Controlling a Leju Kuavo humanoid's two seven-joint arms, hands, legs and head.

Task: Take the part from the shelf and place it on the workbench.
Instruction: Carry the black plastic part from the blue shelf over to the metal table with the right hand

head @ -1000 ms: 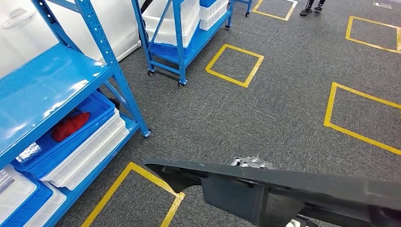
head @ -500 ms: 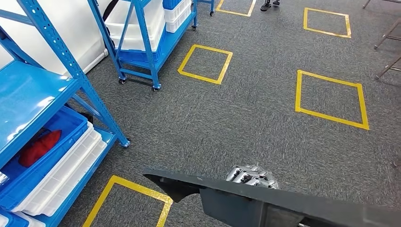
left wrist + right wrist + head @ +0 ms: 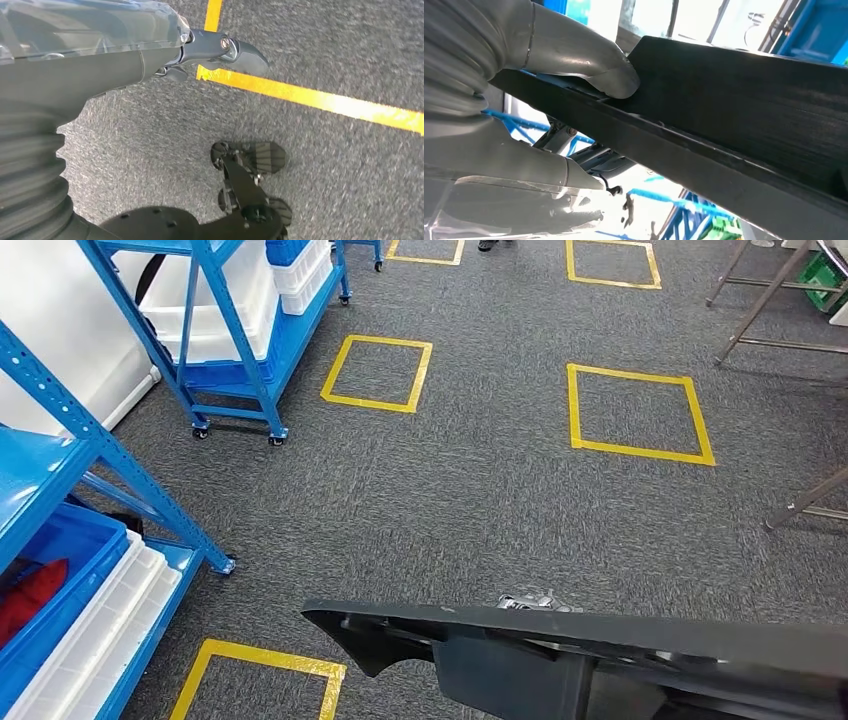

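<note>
Turning away from the shelf (image 3: 60,540), view swung right vs 1 s ago. Right robot hand (image 3: 574,75) clamped on part (image 3: 600,660); left robot hand (image 3: 220,50) open and empty. Desk not reached yet.

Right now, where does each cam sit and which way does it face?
Head: high on the body, facing forward and down at the carpet, blue shelf and black part.
Left wrist: behind the left hand, facing the floor's yellow tape.
Right wrist: behind the right hand, which grips the part.
Shared: head and right wrist both see the part.
</note>
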